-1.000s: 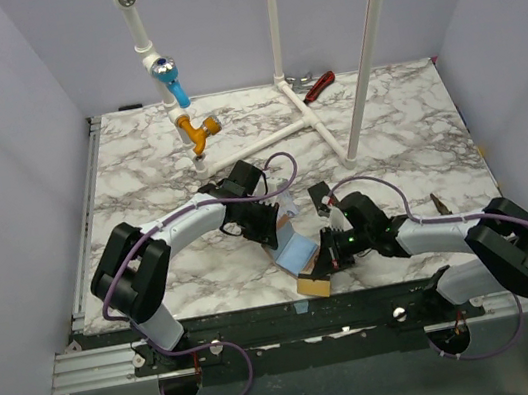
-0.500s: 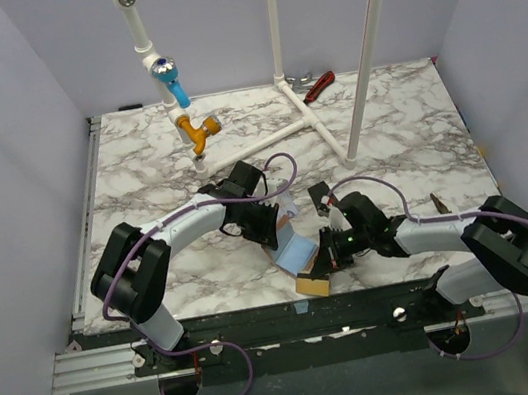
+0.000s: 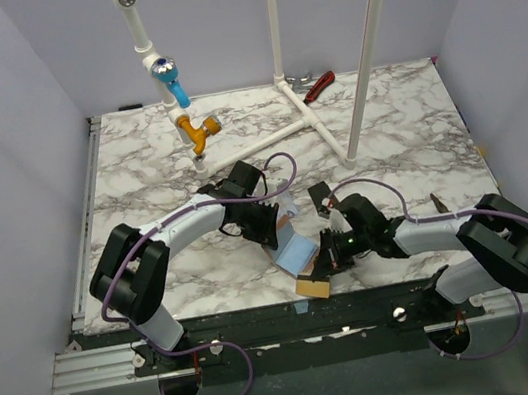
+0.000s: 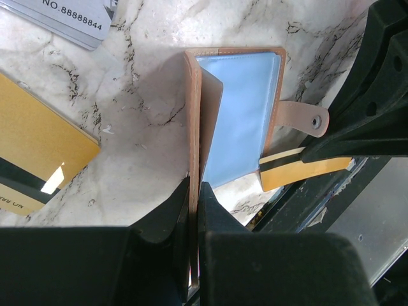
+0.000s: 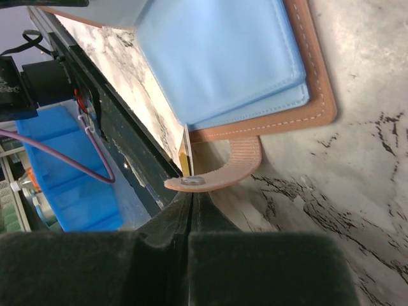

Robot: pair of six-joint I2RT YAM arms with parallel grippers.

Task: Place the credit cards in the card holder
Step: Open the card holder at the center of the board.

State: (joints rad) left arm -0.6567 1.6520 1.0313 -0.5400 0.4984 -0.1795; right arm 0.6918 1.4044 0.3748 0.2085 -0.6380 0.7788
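Observation:
The tan card holder [image 4: 237, 115] lies open on the marble, its light blue inside facing up, near the table's front edge [image 3: 296, 251]. My left gripper [image 4: 194, 190] is shut on its upright tan cover flap. My right gripper [image 5: 191, 199] is shut on a gold credit card with a dark stripe [image 4: 305, 168], seen edge-on in the right wrist view just behind the holder's snap strap [image 5: 224, 171]. In the top view this card [image 3: 311, 286] sticks out over the front edge. A second gold card [image 4: 38, 153] and a silvery-grey card [image 4: 64, 18] lie flat beside the holder.
White pipe frames [image 3: 317, 123] stand at the back, with a blue and orange fitting [image 3: 194, 128] on one post. A red-handled tool [image 3: 318, 85] lies at the far edge. The black front rail [image 3: 263, 314] runs just below the card. A blue bin [image 5: 70, 166] sits below the table.

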